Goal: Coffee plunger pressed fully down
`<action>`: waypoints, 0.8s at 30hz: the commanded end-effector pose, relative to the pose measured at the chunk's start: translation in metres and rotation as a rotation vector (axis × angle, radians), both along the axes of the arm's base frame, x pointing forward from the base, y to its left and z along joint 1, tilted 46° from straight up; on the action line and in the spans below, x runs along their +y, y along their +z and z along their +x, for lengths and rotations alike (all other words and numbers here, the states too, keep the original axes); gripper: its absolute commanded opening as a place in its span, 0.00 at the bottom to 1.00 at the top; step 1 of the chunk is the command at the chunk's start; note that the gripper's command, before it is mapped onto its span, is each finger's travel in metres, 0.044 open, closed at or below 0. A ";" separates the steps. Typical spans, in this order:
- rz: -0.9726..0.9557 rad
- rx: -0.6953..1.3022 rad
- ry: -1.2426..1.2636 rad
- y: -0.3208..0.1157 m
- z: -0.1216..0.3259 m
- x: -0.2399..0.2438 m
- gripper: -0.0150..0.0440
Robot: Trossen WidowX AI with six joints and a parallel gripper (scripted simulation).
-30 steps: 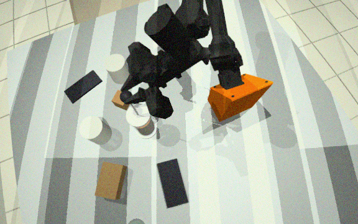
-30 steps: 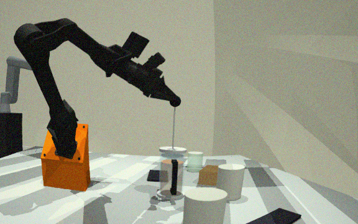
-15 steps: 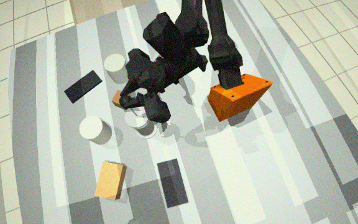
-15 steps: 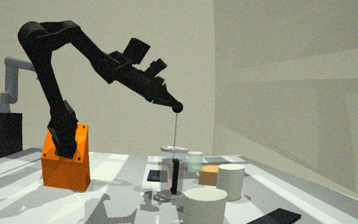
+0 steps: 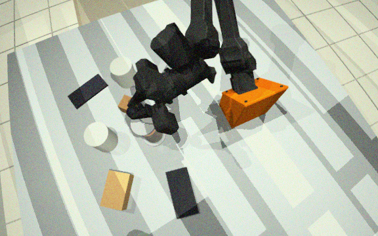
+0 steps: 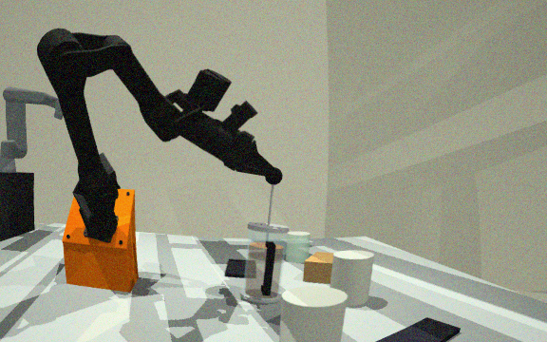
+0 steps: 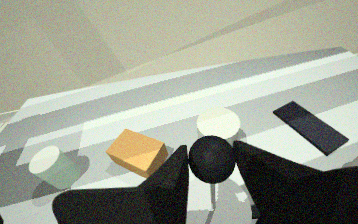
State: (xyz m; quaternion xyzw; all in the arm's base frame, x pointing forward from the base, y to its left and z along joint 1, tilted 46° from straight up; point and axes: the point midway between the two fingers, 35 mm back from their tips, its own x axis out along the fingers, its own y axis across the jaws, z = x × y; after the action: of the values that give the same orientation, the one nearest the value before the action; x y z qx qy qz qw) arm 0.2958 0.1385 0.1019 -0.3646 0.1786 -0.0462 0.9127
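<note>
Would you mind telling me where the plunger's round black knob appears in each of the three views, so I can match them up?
Top: not visible; the arm hides the knob above the glass coffee press, left of centre.
Exterior: the knob is near centre, held at the gripper tip, atop the thin rod.
Wrist: bottom centre, pinched between the fingers.
Shared landmark: the larger tan block away from the press.

counter [image 5: 274, 170]: grey/white stripes | arm base block [image 5: 251, 101]: orange | round plunger knob [image 7: 211, 159]: black | two upright cylinders [image 5: 100, 136]: cream | flat slab [image 5: 182, 191]: dark navy
</note>
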 end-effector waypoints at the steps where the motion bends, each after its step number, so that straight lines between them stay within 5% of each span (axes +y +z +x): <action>1: -0.034 0.041 -0.012 -0.020 0.000 -0.013 0.47; 24: -0.042 0.027 -0.008 -0.042 0.011 -0.041 0.47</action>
State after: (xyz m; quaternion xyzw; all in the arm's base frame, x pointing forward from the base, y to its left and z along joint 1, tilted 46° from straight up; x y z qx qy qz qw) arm 0.3086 0.1129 0.0759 -0.3634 0.1687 -0.0405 0.9153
